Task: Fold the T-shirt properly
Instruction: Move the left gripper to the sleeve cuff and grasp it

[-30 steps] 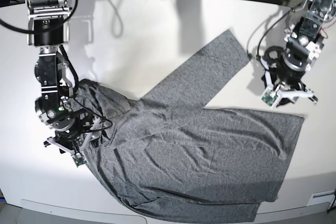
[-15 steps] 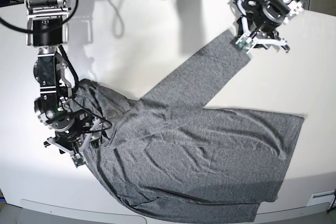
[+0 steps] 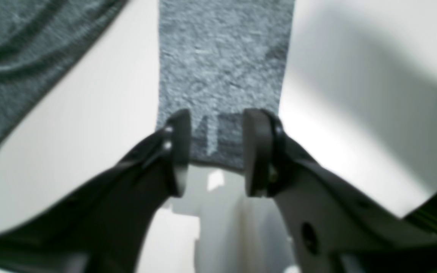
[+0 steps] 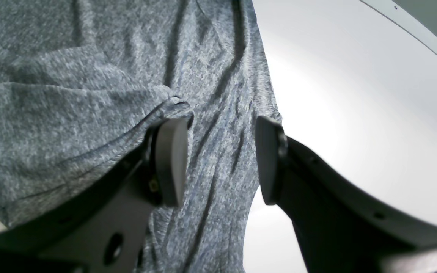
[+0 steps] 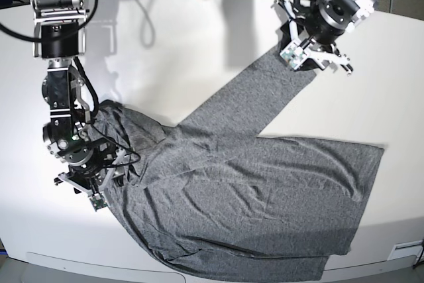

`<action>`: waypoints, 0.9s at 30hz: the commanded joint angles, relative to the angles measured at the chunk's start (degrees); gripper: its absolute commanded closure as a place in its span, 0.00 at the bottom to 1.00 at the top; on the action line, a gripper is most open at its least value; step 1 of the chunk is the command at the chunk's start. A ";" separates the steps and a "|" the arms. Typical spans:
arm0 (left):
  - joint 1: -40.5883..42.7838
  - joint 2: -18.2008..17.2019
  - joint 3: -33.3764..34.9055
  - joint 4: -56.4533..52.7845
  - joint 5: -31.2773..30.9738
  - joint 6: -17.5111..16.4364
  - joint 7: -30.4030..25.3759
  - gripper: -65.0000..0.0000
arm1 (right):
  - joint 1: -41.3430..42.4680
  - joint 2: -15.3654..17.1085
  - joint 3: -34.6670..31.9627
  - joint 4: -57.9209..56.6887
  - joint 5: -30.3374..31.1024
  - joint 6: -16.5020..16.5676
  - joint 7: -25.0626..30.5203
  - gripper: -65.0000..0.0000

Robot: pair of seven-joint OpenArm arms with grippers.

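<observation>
The T-shirt (image 5: 245,190) lies spread over the white table (image 5: 199,51), its body covering the middle and near part and reaching close to the table's near edge. One long sleeve (image 5: 262,94) runs diagonally from the body toward the far right corner of the table. The cloth is wrinkled, and bunched into folds at its left end.

The left end effector (image 3: 216,151) is at the cuff of that sleeve, near the table's far edge. Its two dark fingers (image 3: 178,151) stand apart, one on each side of the cuff's end, with grey fabric showing between them; no pinch on the cloth is visible.

The right end effector (image 4: 220,161) is over the bunched left end of the T-shirt, toward the table's left edge. Its fingers (image 4: 171,161) are spread apart above creased fabric, the shirt's edge running between them, with bare table beyond.
</observation>
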State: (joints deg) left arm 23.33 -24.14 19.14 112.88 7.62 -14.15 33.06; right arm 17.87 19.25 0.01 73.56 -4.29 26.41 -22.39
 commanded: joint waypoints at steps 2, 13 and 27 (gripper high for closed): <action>0.83 -0.48 -0.22 0.94 -0.61 0.17 -1.55 0.54 | 1.64 0.59 0.35 1.01 0.28 -0.22 1.31 0.55; 1.42 -0.46 -0.22 -6.10 -0.17 0.20 -8.92 0.53 | 1.62 0.59 0.35 1.01 0.46 -0.22 -0.44 0.55; 1.27 -0.48 -0.22 -8.31 -0.61 0.17 -14.32 0.53 | 1.62 0.59 0.35 1.01 0.48 -0.22 -0.44 0.55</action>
State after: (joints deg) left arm 24.71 -24.14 19.14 103.85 7.25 -14.15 19.70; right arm 17.89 19.20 0.01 73.56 -4.25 26.44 -24.10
